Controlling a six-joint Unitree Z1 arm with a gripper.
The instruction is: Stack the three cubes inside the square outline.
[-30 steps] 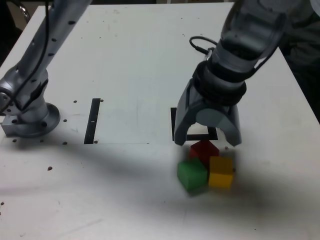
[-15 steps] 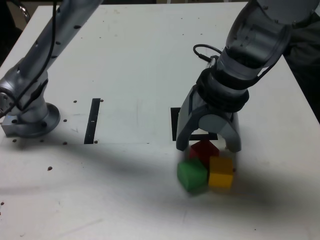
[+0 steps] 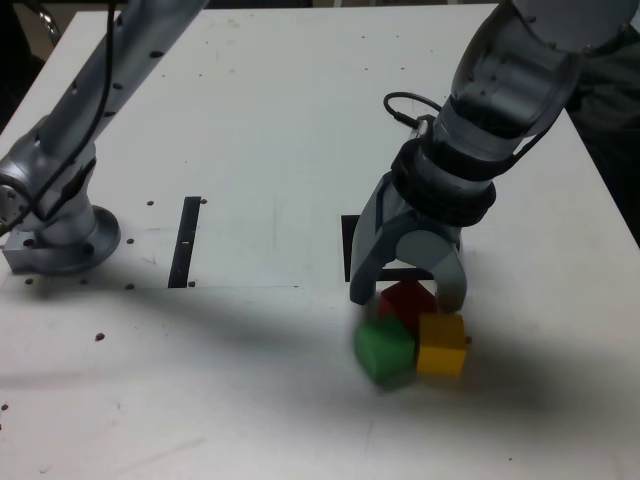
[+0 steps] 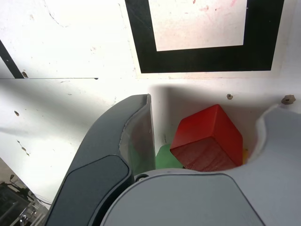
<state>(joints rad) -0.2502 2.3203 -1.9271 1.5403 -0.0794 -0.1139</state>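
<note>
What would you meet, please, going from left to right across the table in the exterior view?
Arm base → narrow black strip → green cube → yellow cube. The red cube, square outline and gripper overlap the cubes, so they are left out.

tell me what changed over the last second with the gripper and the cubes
The gripper narrowed its jaws around the red cube, not yet clamped. The green cube, yellow cube and square outline stayed put.
</note>
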